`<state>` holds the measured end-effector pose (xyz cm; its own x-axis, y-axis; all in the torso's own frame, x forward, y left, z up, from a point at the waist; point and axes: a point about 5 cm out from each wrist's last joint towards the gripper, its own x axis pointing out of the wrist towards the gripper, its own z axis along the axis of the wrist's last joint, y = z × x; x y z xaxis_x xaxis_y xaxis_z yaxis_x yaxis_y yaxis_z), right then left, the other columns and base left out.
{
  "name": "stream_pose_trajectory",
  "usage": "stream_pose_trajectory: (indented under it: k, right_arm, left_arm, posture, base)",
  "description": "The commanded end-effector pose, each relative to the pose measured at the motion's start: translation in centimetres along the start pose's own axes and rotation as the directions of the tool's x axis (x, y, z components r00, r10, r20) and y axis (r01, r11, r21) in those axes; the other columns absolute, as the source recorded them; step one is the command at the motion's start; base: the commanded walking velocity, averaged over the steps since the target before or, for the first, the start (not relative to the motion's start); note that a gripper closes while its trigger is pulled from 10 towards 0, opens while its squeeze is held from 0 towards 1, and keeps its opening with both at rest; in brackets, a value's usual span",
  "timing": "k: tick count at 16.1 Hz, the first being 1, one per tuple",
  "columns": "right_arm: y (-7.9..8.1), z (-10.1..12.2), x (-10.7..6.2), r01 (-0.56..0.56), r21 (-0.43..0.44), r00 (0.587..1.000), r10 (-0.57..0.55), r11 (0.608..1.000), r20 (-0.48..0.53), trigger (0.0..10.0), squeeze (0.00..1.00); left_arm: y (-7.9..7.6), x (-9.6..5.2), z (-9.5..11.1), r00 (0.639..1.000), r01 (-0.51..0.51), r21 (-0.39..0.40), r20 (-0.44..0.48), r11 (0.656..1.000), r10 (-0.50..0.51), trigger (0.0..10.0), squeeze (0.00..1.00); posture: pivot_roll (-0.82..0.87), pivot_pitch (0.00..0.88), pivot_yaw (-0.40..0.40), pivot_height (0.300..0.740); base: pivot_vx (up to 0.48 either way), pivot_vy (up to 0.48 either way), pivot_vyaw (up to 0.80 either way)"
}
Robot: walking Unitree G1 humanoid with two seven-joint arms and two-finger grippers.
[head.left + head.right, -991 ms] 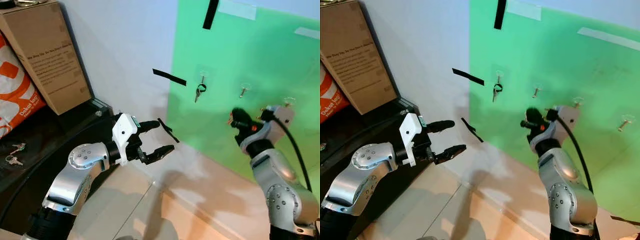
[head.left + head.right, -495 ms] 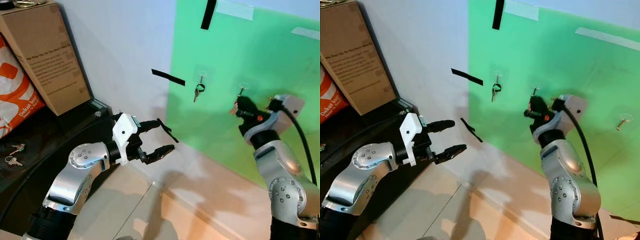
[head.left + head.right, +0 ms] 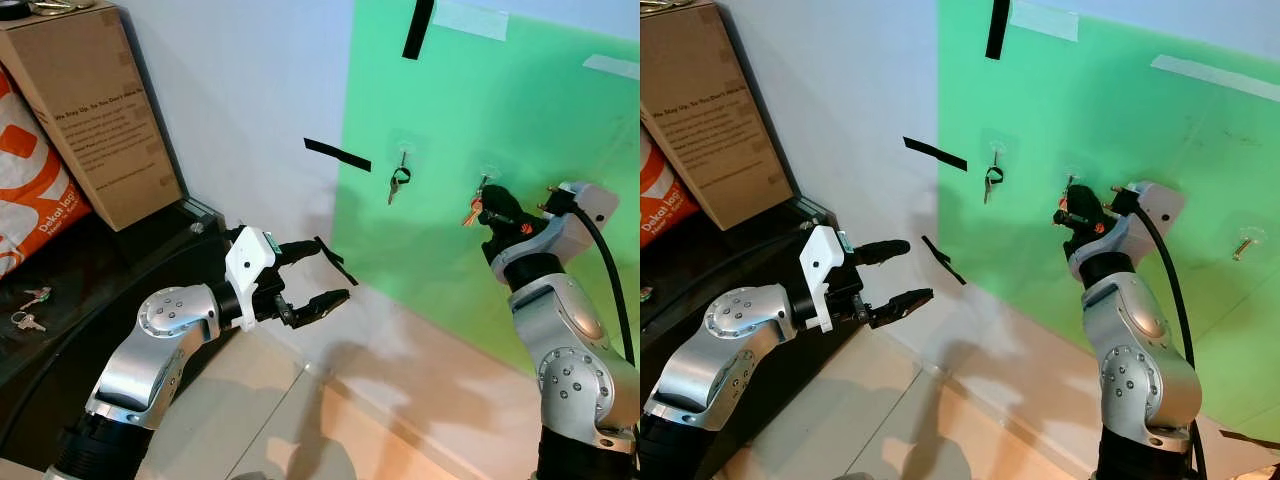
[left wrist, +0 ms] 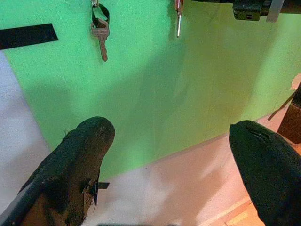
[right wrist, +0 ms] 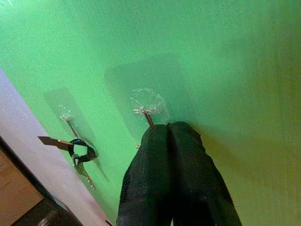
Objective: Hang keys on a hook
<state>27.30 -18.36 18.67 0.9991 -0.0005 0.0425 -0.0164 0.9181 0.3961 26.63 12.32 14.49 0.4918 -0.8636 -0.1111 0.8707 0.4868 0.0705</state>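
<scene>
From the left eye I see my right gripper raised against the green board, its fingers pinched together right at the second hook, with a red-tagged key dangling just beside the fingertips; I think the fingers are closed on its ring, though the contact itself is hidden. One hook over toward the white wall already carries a black-ringed key. My left gripper is held out low in front of that wall with its fingers spread wide and nothing between them. A cardboard box stands on the dark shelf at far left, with two loose keys lying on it. The right eye shows the same scene, plus another hook farther along the board. In the left wrist view the two black fingers stand well apart, framing the board, where the black-ringed key hangs beside a slim red-topped one. In the right wrist view the fingers are pressed shut, tips at the metal hook's outer end.
</scene>
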Motion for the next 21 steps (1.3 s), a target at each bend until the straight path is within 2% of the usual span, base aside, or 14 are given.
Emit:
stream_pose_trajectory:
  k: [1, 8, 13, 17, 18, 19, 21]
  right_arm:
    - [-0.2, 0.7, -0.1, 0.003, -0.006, 1.000, -0.003, 1.000, 0.026, 10.0, 0.00]
    - [0.2, 0.5, -0.5, -0.052, -0.039, 0.999, 0.052, 0.998, -0.001, 10.0, 0.00]
    - [-1.2, -0.5, -1.4, -0.033, -0.145, 0.995, 0.019, 0.989, -0.093, 10.0, 0.00]
    - [-1.0, 0.4, -2.3, -0.085, -0.147, 0.993, 0.072, 0.986, -0.090, 10.0, 0.00]
    - [-0.9, 0.7, -2.5, -0.069, -0.122, 0.992, 0.055, 0.990, -0.109, 10.0, 0.00]
    - [-1.4, 0.1, -3.0, 0.046, -0.101, 0.975, -0.066, 0.994, -0.210, 10.0, 0.00]
    - [-1.4, 0.1, -3.2, 0.077, -0.128, 0.960, -0.108, 0.989, -0.258, 10.0, 0.00]
  left_arm:
    - [0.0, 0.2, 0.2, 1.000, 0.011, 0.019, -0.002, 1.000, -0.011, 10.0, 0.00]
    - [-0.2, 0.2, 0.1, 1.000, 0.020, 0.023, -0.005, 1.000, -0.020, 10.0, 0.00]
    - [-0.3, 0.1, 0.0, 1.000, 0.022, 0.024, -0.006, 0.999, -0.022, 10.0, 0.00]
    - [-0.3, 0.1, 0.0, 1.000, 0.026, 0.025, -0.007, 0.999, -0.026, 10.0, 0.00]
    - [-0.3, 0.1, 0.0, 1.000, 0.028, 0.026, -0.008, 0.999, -0.027, 10.0, 0.00]
    - [-0.3, 0.1, 0.0, 1.000, 0.030, 0.028, -0.009, 0.999, -0.030, 10.0, 0.00]
    - [-0.2, 0.1, 0.0, 0.999, 0.032, 0.028, -0.010, 0.999, -0.032, 10.0, 0.00]
  posture:
    - [-0.06, 0.000, -0.007, 0.740]
    - [-0.06, 0.000, -0.009, 0.740]
    - [-0.06, 0.000, -0.009, 0.740]
    - [-0.07, 0.000, -0.003, 0.740]
    - [-0.07, 0.000, 0.000, 0.740]
    - [-0.07, 0.000, 0.002, 0.740]
    - [-0.07, 0.000, 0.002, 0.740]
  base:
    - [0.000, 0.000, 0.00]
    - [0.000, 0.000, 0.00]
    - [0.000, 0.000, 0.00]
    - [0.000, 0.000, 0.00]
    - [0.000, 0.000, 0.00]
    - [0.000, 0.000, 0.00]
    - [0.000, 0.000, 0.00]
